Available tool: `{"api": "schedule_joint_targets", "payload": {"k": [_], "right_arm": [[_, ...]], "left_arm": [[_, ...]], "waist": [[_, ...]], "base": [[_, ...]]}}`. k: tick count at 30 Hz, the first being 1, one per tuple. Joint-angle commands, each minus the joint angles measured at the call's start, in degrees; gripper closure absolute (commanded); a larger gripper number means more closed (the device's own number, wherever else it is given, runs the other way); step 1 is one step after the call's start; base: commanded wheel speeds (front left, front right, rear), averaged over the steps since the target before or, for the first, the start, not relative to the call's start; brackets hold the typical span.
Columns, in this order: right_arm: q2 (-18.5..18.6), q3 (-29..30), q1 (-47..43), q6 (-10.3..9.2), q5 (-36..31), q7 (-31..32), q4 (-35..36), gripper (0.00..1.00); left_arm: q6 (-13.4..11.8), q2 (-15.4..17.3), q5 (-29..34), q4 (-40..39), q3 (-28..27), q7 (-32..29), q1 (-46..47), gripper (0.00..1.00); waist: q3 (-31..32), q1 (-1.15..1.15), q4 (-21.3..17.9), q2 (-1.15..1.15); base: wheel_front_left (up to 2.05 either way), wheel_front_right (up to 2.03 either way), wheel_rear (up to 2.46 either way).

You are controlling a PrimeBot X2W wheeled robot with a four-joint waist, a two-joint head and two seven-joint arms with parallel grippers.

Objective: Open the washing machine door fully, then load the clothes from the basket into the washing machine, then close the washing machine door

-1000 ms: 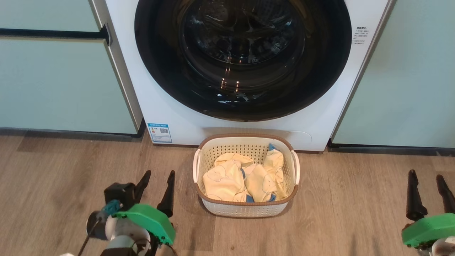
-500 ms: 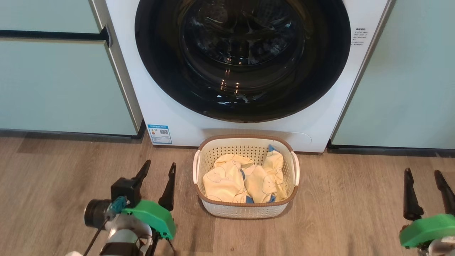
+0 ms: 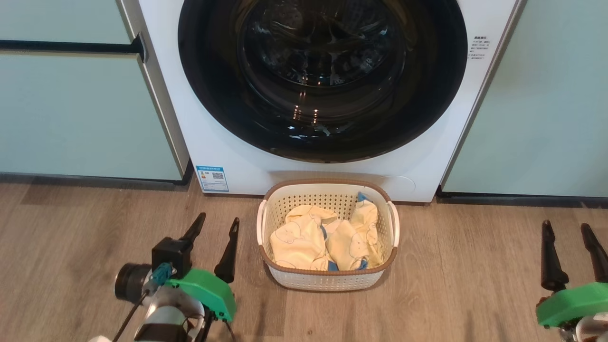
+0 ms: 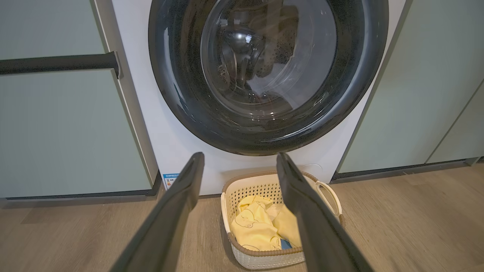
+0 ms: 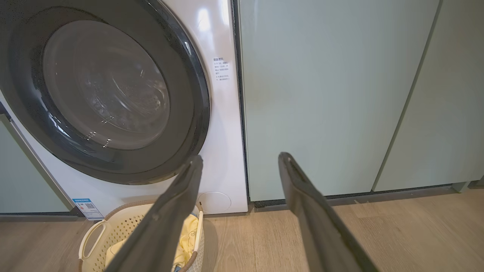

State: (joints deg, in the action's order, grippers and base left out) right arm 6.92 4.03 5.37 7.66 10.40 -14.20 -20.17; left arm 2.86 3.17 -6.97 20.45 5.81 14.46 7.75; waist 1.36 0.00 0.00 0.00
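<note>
Down on the floor: the basket (image 3: 327, 281) is sitting just in front of the washing machine (image 3: 223, 152), with the clothes (image 3: 304, 240) lying heaped inside it.
Door: the washing machine door (image 3: 209, 109) is sitting shut, flush against the white front, its glass centre bulging darkly.
Door handling: likely rigid, hinged and slick along its glossy black rim; hooking a rim edge is looking best, though no handle recess is showing.
Clothes handling: pale yellow, bear-printed, blue-trimmed; probably light and limp, so pinching a raised fold from above is looking wise.
Left jaws: standing released, holding nothing, hovering just left of the basket.
Right jaws: gaping empty, well off to its right.
</note>
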Motion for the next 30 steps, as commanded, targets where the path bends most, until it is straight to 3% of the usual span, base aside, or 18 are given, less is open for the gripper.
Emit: {"api": "schedule_joint_targets", "payload": {"k": [1, 19, 30], "right_arm": [[1.1, -0.9, 3.0, -0.17, 0.3, -0.8, 1.4, 0.0], [0.9, -0.9, 3.1, -0.17, 0.9, -0.8, 1.0, 0.0], [0.9, -0.7, 3.2, -0.17, 0.8, -0.8, 0.8, 0.0]], "left_arm": [[-0.2, 1.1, 0.5, -1.7, -1.8, 0.5, 3.5, 0.0], [0.0, 1.1, 0.7, -0.6, -1.7, 0.5, 3.7, 0.0], [0.0, 1.3, 1.3, -0.4, -1.2, 0.5, 4.0, 0.0]], "waist": [[-0.1, 0.0, 0.0, 0.0], [0.1, 0.0, -0.4, 0.0], [0.1, 0.0, -0.6, 0.0]], "base": [[0.0, 0.0, 0.0], [0.03, 0.03, -0.06], [0.67, 0.67, -1.34]]}}
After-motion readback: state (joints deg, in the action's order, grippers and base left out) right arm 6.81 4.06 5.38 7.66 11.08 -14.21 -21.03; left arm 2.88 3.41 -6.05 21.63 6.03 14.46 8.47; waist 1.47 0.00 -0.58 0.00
